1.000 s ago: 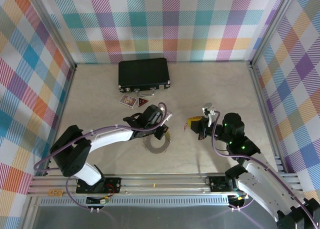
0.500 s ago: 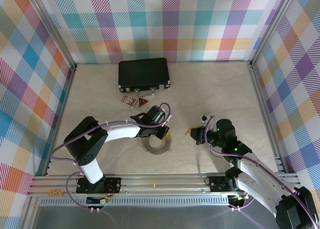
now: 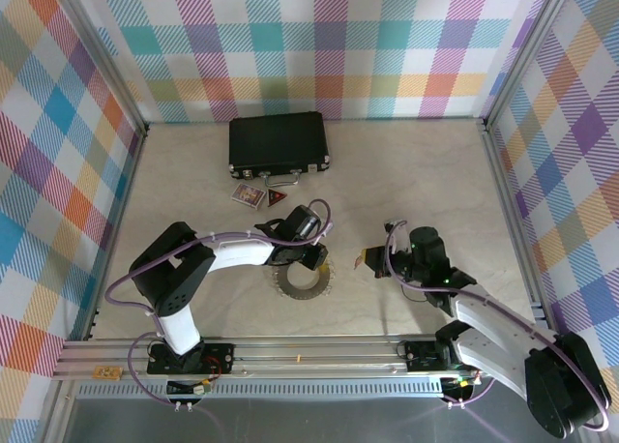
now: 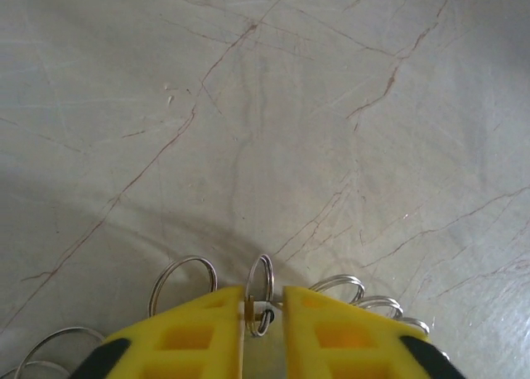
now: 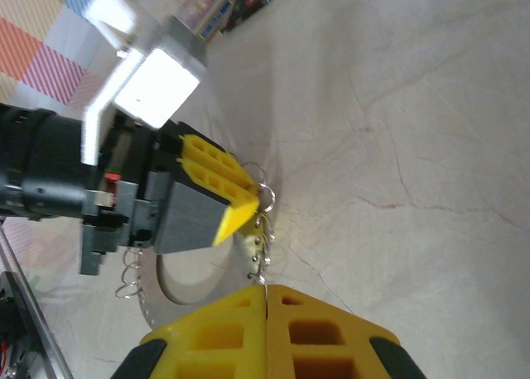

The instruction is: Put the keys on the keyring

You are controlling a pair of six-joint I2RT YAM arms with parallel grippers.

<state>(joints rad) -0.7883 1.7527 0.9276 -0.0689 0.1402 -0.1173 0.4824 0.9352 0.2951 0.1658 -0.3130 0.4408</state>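
One keyring (image 3: 298,286) | left gripper (image 4: 263,293) narrowly parted over it | right gripper (image 5: 267,290) closed

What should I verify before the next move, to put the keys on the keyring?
1. The right pincer is closed: ok.
2. The keys are held in it: cannot tell.
3. One loop of the keyring stands between the fingers of the left pincer: ok.
4. The left pincer grips that loop firmly: cannot tell.
5. The two pincers are near each other but apart: ok.
6. The black case lies away from the work: ok.
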